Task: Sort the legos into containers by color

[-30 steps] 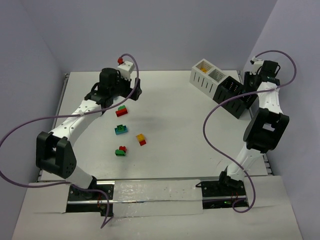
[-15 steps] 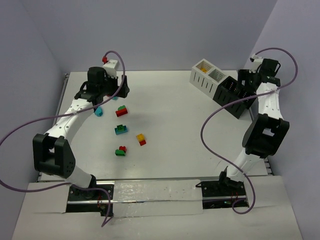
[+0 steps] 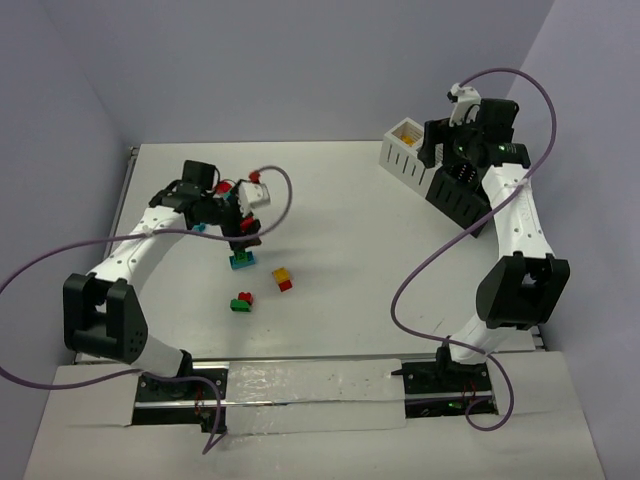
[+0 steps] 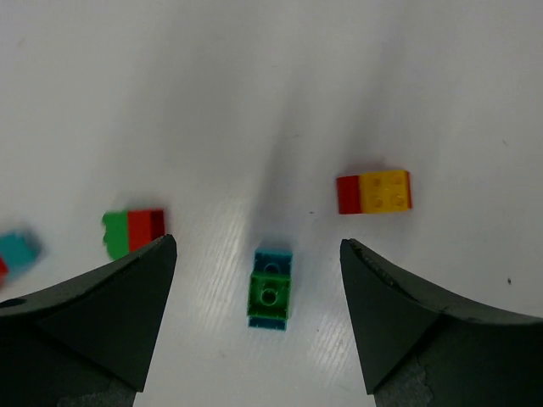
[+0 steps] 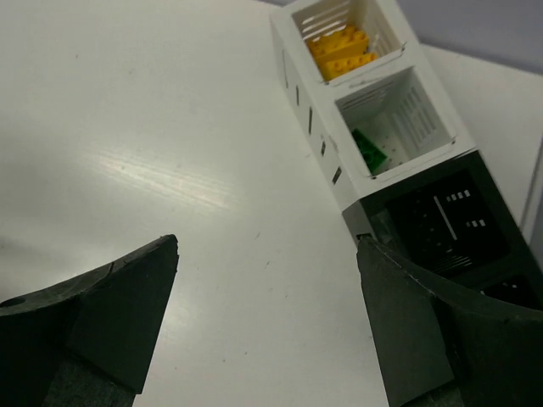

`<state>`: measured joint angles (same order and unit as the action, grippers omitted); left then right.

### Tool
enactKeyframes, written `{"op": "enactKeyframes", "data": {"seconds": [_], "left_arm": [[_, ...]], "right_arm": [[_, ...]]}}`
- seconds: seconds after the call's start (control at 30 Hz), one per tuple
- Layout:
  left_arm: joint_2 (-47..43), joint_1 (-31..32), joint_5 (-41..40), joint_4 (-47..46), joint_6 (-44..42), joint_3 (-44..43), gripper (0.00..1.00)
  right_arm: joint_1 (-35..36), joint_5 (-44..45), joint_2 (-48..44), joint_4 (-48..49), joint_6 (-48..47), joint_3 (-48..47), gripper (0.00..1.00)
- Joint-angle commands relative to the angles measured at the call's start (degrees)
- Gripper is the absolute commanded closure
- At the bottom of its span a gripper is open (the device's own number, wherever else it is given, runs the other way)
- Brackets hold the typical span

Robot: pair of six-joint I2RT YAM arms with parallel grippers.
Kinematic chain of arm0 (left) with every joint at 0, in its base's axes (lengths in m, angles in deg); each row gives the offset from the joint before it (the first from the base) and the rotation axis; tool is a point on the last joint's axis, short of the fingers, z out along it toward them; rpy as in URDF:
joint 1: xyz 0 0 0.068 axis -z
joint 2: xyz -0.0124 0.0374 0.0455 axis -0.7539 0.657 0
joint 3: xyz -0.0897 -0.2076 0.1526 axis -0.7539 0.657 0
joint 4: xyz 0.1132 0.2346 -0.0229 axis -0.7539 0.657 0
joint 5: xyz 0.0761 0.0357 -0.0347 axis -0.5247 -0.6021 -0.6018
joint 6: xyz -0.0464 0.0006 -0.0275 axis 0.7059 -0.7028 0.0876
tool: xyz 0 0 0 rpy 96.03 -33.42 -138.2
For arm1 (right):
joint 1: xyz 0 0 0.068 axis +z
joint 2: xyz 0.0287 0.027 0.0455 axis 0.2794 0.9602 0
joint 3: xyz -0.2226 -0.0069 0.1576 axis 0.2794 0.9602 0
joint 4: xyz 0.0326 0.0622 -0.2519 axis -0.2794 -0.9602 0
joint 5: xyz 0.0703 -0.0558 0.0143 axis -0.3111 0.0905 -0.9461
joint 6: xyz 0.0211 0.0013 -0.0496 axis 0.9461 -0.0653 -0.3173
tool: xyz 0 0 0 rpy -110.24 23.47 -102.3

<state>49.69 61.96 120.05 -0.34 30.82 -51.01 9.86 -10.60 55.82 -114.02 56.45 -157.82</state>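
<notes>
Sorting done: yellow bricks [image 5: 341, 44] lie in the far white bin [image 5: 373, 21], and one green brick [image 5: 368, 151] lies in the next white bin [image 5: 416, 110]. What the black bins [image 5: 450, 220] hold cannot be told.
Left to sort: green-on-teal pair [image 4: 271, 292], red-yellow pair [image 4: 373, 192], green-red pair [image 4: 134, 232] and teal brick [image 4: 17, 248], loose on the desk [image 4: 424, 85], well apart from the bins.
Left pincer [image 4: 257, 250]: wide, empty, above the green-on-teal pair.
Right pincer [image 5: 267, 248]: wide, empty, near the bins.
Progress: probably under half; joined pairs likely need splitting.
</notes>
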Motion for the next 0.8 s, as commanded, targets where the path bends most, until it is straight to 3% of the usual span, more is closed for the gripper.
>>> {"op": "enactKeyframes", "data": {"seconds": [0.0, 0.13, 0.2, 0.47, 0.77], "left_arm": [[3.09, 5.25, 10.93, 22.70, -40.80, -7.29, 0.12], [12.25, 10.15, 8.14, 41.42, -58.50, -15.94, 0.14], [15.62, 12.45, 5.53, 44.17, -61.31, -17.95, 0.15], [17.78, 16.56, 0.40, 40.13, -67.79, -15.38, 0.18], [21.17, 18.97, -3.99, 35.83, -68.47, -15.01, 0.22]], "right_arm": [[0.21, -2.81, 0.34, -1.68, 0.63, 0.88, 0.07], [0.19, -2.27, 0.45, -1.95, -0.02, 1.39, 0.07], [0.20, -2.24, 0.11, -2.21, -0.34, 2.13, 0.07], [-0.06, -1.24, -1.75, -2.49, -1.04, 4.83, 0.06], [-0.14, -1.24, -1.41, -2.83, -0.52, 4.29, 0.05]]}}
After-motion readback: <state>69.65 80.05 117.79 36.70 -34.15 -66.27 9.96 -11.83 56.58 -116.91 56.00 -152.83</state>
